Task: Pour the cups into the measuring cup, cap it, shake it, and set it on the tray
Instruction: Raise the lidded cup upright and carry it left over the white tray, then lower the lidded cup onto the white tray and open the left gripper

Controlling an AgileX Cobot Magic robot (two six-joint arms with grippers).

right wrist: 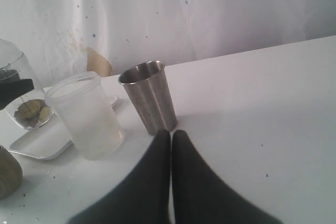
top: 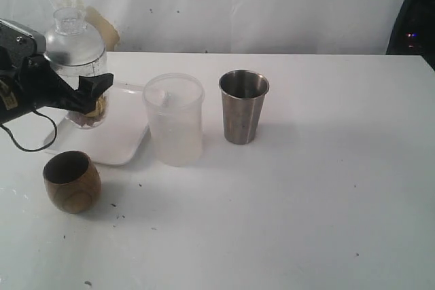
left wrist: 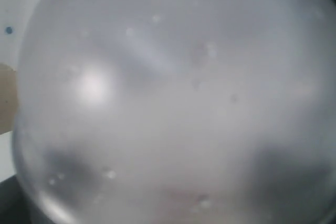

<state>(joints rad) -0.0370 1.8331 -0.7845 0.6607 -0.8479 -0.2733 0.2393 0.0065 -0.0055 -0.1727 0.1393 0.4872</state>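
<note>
The measuring cup (top: 76,59) is held up by the left gripper at the upper left of the exterior view, above the far left part of the white tray (top: 119,142). Its clear dome cap (top: 68,21) is on, and some brown and yellowish bits lie in its bottom. The left gripper (top: 88,93) reaches in from the left edge with its 2 jaws spread wide, one on either side of the cup at mid height. They press on the cup and hold it. The left wrist view is filled by the cup's blurred, misted dome (left wrist: 168,98) and shows no more.

The wooden cup (top: 71,181) sits upright on the white table (top: 326,188) at the lower left, just in front of the tray's near edge. The frosted plastic cup (top: 174,121) stands just right of the tray, near the middle of the frame. The steel tumbler (top: 243,106) stands upright beside it on the right, a little apart from it. Its inside looks shiny grey.

The right gripper (right wrist: 171,132) shows only in its own wrist view. Its 2 black fingers (right wrist: 157,171) are pressed together with nothing between them. It hangs over bare table and points toward the tumbler's foot, which its tips overlap in that view.
</note>
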